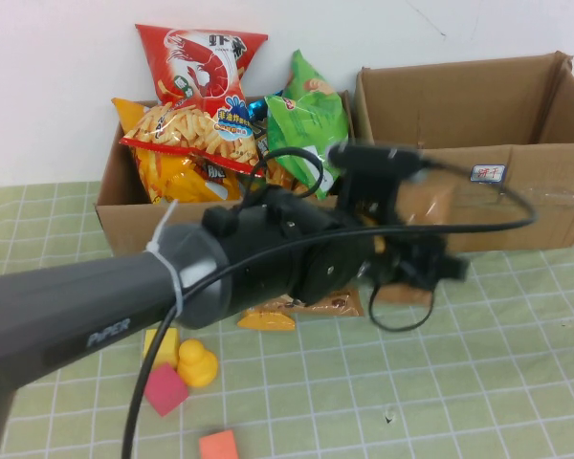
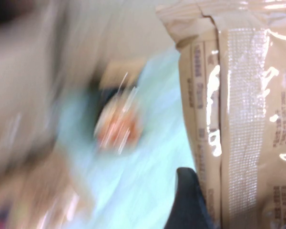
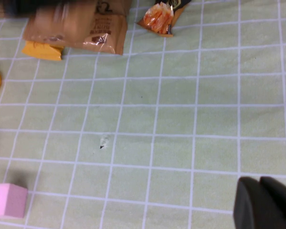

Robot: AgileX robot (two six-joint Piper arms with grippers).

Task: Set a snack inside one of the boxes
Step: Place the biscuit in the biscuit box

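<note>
Above the checked tabletop in the high view, the left arm reaches across toward the two cardboard boxes, its left end effector hanging just in front of the near wall of the empty box on the right. A tan, glossy snack packet shows blurred at its tip. The box on the left is already heaped with snack bags, and another brown packet lies on the tabletop under the arm, near yellow and pink toy blocks.

Seen from the left wrist, the tan packet fills one side of the frame, pressed against a dark finger: the left end effector is pinching the packet, fingers held part-way apart by its bulk. The rest is motion blur.

Seen from the right wrist, the right end effector hovers over bare tabletop, fingers pressed together and holding nothing, well apart from the brown packet and a small orange snack.

Carrying well likely means lifting the packet clear of the near wall, centring it over the empty box, then letting go.
</note>
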